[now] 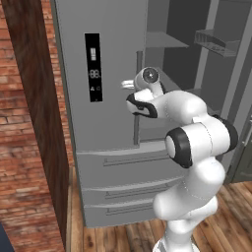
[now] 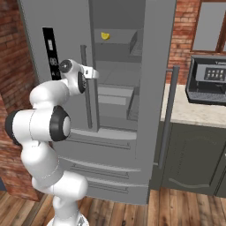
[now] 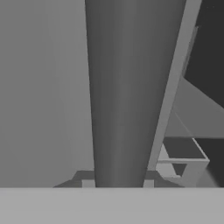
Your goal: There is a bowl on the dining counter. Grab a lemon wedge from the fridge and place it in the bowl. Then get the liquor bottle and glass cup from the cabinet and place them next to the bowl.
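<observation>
The robot's pincer (image 2: 93, 72) sits at the vertical handle (image 2: 84, 79) of the fridge's (image 1: 98, 147) closed left door, shown from three angles at one moment. From the hand view, the handle (image 3: 127, 87) runs as a broad grey bar straight up the middle, with the two fingertips (image 3: 87, 183) just touching its sides at the bottom edge: the pincer looks clenched on the handle, though the contact itself is cut off low in the picture.

The left base view shows the white wrist pressed close to the same bar (image 1: 138, 98), with the pincer itself (image 1: 129, 84) only a pale sliver against the door. It also shows the dark display panel (image 1: 93, 66) on the closed door, the drawers below, and the brick wall (image 1: 19, 172) to the left.

The right base view gives what the others cannot: the fridge's right door (image 2: 156, 88) stands swung wide, and on an upper shelf inside lies the lemon wedge (image 2: 105, 36), a small yellow piece well apart from the pincer and above it. This view also takes in the desk (image 2: 194, 115) to the right of the fridge, which carries a dark coffee machine (image 2: 207, 81), with grey cabinets beneath and a wooden floor (image 2: 176, 207) below.

The hand view adds a grey shelf bin (image 3: 181, 159) inside the open compartment, to the right of the handle.
</observation>
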